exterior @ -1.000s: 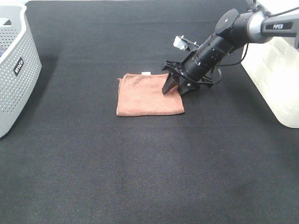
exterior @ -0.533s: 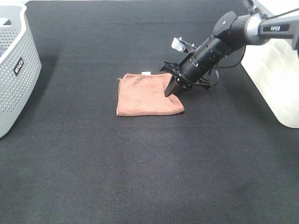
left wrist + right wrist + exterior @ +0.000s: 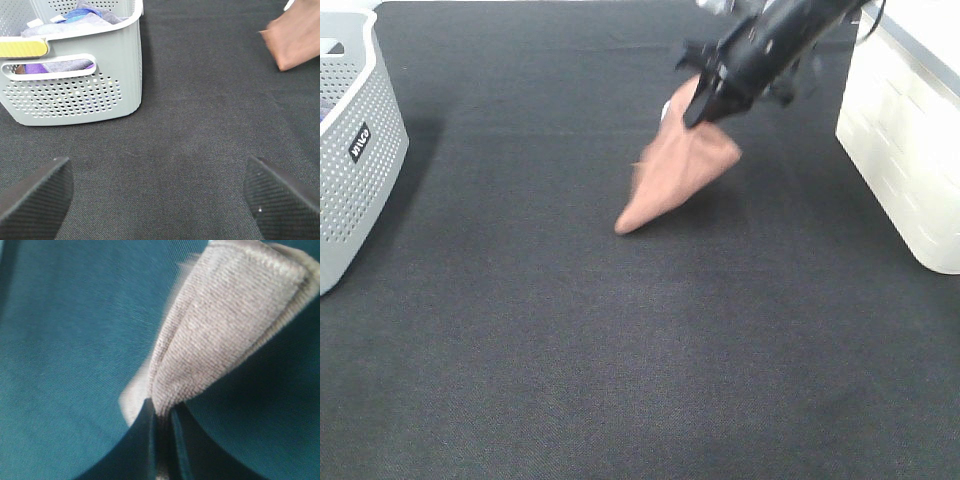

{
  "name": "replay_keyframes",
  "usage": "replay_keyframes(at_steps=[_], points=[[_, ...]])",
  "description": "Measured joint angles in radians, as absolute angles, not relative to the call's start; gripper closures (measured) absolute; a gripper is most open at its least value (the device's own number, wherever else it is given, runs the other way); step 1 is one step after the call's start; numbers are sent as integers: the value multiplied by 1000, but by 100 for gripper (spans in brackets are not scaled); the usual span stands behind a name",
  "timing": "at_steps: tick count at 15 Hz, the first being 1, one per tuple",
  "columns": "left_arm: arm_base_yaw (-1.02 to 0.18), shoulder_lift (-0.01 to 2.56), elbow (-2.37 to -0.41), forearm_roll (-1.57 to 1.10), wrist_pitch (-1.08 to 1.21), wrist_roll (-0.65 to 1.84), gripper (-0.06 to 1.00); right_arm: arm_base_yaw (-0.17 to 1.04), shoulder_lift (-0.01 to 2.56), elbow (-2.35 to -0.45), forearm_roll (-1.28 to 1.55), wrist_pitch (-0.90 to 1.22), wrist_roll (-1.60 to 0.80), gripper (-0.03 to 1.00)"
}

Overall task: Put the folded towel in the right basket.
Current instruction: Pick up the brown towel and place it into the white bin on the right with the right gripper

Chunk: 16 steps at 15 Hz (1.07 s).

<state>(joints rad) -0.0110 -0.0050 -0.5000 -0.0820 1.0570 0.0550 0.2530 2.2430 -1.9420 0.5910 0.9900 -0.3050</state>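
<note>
The reddish-brown folded towel (image 3: pixel 675 170) hangs in the air, pinched at its upper edge by my right gripper (image 3: pixel 705 108). Its lower corner points down toward the black mat. In the right wrist view the towel (image 3: pixel 220 325) looks pale grey and is clamped between the closed fingers (image 3: pixel 162 432). It also shows blurred in the left wrist view (image 3: pixel 295 37). The right basket (image 3: pixel 910 140), a large white bin, stands at the right edge, to the right of the gripper. My left gripper (image 3: pixel 160 192) is open and empty over the mat; it is out of the high view.
A grey perforated basket (image 3: pixel 355 150) with a black label stands at the left edge; in the left wrist view this basket (image 3: pixel 75 90) holds several cloths. A black mat (image 3: pixel 620 340) covers the table.
My right gripper closed on the towel's right edge and lifted it almost straight up. The towel left the mat and now hangs.
</note>
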Motion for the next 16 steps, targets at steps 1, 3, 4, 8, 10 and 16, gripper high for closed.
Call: replay_keyframes(at_steps=[1, 3, 4, 8, 10, 16], points=[[-11, -5, -500, -82, 1057, 55, 7, 253, 2195, -1942, 563, 1000, -305, 95], [-11, -5, -500, -82, 1057, 55, 7, 253, 2075, -1942, 483, 1024, -288, 95], [-11, -5, -500, -82, 1057, 55, 7, 253, 2024, -1942, 441, 1025, -269, 95], [-11, -5, -500, -82, 1057, 55, 7, 247, 1868, -1942, 201, 1029, -162, 95], [-11, -5, -500, -82, 1057, 55, 7, 205, 1809, -1942, 89, 1032, -93, 95], [-11, -5, -500, -82, 1057, 55, 7, -93, 1787, -1942, 155, 1052, -71, 95]])
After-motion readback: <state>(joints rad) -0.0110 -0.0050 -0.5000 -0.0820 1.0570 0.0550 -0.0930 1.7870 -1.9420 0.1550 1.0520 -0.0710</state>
